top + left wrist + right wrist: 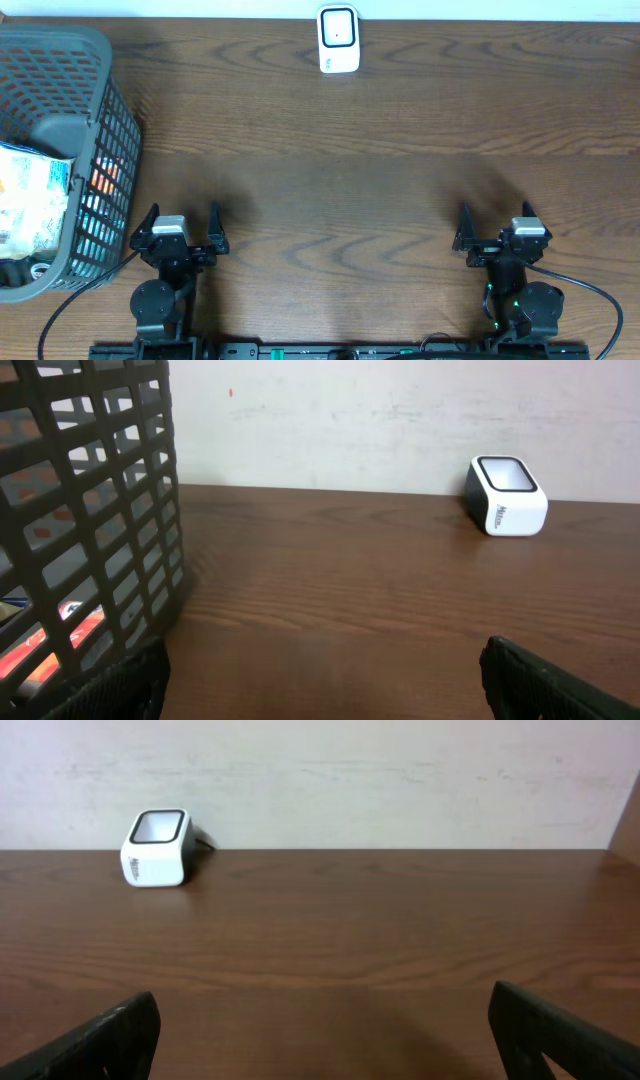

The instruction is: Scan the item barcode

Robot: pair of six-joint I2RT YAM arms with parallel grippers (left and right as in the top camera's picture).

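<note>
grey basket [110, 140] holds white packets [30, 190]; left hand [183, 212] and right hand [496, 212] both spread, empty.

**Dark wooden table against a pale wall**

The table [380, 190] is dark brown wood, and its wavy grain runs from side to side. Its far edge meets an off-white wall [330, 420], a little scuffed, with a small red mark [231, 392] on it. The light is soft and even, and the wood shines only faintly. At the far right a brown surface [628, 820] rises; what it is cannot be told.
</note>
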